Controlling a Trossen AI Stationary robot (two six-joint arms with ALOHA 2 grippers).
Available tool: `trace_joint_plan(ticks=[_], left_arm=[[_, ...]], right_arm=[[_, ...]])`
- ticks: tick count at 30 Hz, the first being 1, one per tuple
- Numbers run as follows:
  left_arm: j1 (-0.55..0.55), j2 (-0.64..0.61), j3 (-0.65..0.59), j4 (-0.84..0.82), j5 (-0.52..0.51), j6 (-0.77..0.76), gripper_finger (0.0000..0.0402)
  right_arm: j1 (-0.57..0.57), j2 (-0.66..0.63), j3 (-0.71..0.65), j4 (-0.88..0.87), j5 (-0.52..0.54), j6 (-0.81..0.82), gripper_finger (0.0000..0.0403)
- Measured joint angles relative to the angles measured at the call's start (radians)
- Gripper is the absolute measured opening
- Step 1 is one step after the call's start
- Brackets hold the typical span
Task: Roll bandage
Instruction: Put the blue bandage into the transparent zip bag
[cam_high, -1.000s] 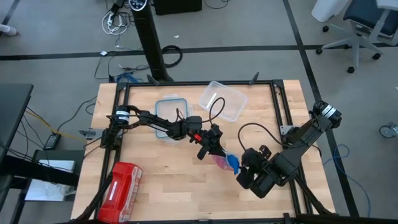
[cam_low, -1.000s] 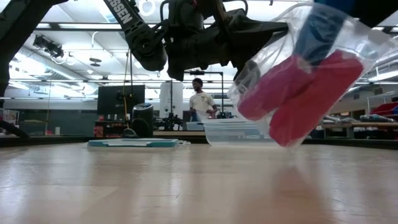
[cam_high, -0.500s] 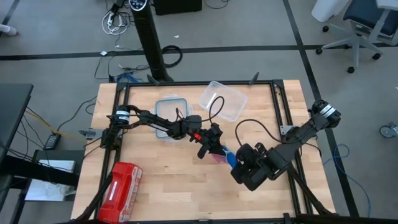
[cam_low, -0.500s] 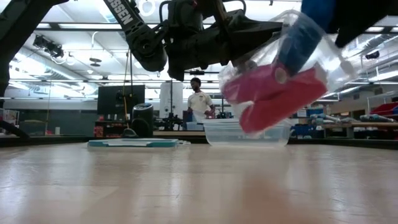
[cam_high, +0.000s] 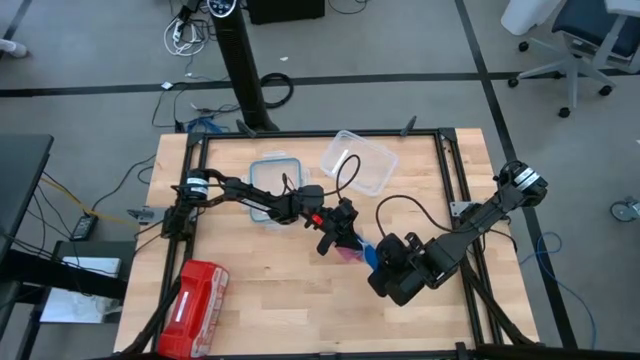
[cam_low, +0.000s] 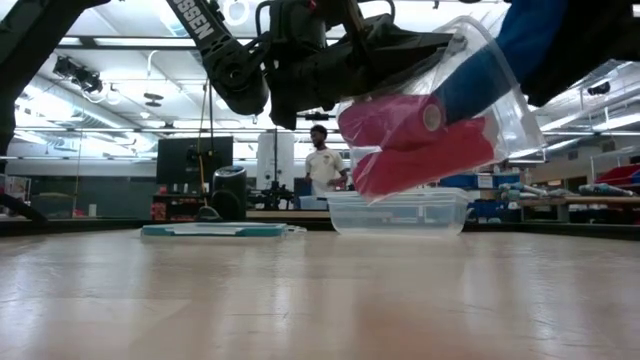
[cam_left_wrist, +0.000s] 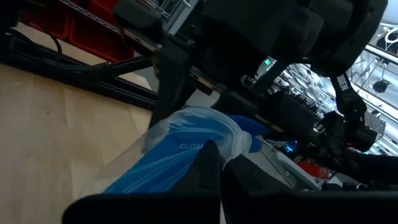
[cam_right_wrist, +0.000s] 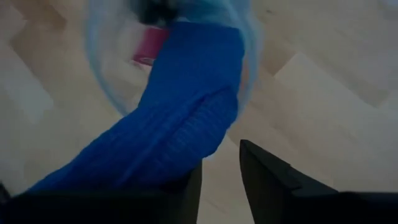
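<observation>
My left gripper (cam_high: 335, 232) is over the table's middle, pointing level, shut on a clear plastic bag (cam_low: 440, 110). The bag hangs clear of the table and is tipped nearly level. Inside lie two red-pink rolls (cam_low: 400, 125). The blue bandage (cam_low: 490, 70) sticks out of the bag's mouth toward my right gripper (cam_high: 378, 268), which slants down at it from the right. In the right wrist view the bandage (cam_right_wrist: 180, 93) runs beside one finger, and the narrow gap of the right gripper (cam_right_wrist: 221, 174) shows only table. My left gripper pinches the bag's top edge (cam_left_wrist: 186, 146) beside its mouth between its two fingers, coming level from the table's left. The bag is lifted clear and juts out beyond the fingers, tipped nearly level. My right gripper has the bandage's outer end (cam_right_wrist: 205, 140) against the outer side of one finger (cam_right_wrist: 191, 186). Nothing shows between the fingers. Whether they grip any of the bandage I cannot tell.
A red zip pouch (cam_high: 195, 295) lies at the near left corner. A clear tub (cam_high: 357, 162) and a blue-rimmed lid (cam_high: 272, 185) sit toward the far edge. Bare wood lies along the near edge. A person (cam_low: 322, 165) stands in the room behind.
My right gripper has gone down and toward my left gripper, against the bandage. The bag has swung from hanging steeply to lying nearly level, and its rolls have shifted toward the left arm. The left gripper has kept still.
</observation>
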Motion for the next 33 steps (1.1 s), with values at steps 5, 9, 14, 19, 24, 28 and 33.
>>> trace_joint_plan(ticks=[5,9,14,19,24,28,33], left_arm=[[0.0,0.0,0.0,0.001,0.001,0.0,0.0],[0.0,0.0,0.0,0.001,0.0,0.0,0.0],[0.002,-0.001,0.0,0.002,-0.004,0.0,0.0],[0.003,-0.001,0.0,0.002,-0.008,0.0,0.0],[0.005,-0.001,0.0,0.002,-0.003,0.0,0.0],[0.005,-0.001,0.0,0.002,0.0,0.0,0.0],[0.003,-0.001,0.0,0.025,0.009,-0.027,0.0]], right_arm=[[0.01,0.0,0.0,0.039,0.022,-0.044,0.0105],[0.016,0.0,0.0,0.039,0.096,-0.036,0.0107],[0.001,0.0,0.0,0.035,0.119,-0.066,0.0095],[-0.01,0.0,0.0,0.002,0.155,-0.078,0.0063],[-0.005,0.0,0.0,0.0,0.161,-0.11,0.0008],[0.007,0.0,0.0,-0.011,0.16,-0.095,0.0004],[0.024,-0.036,0.0,-0.016,0.065,-0.095,0.0004]])
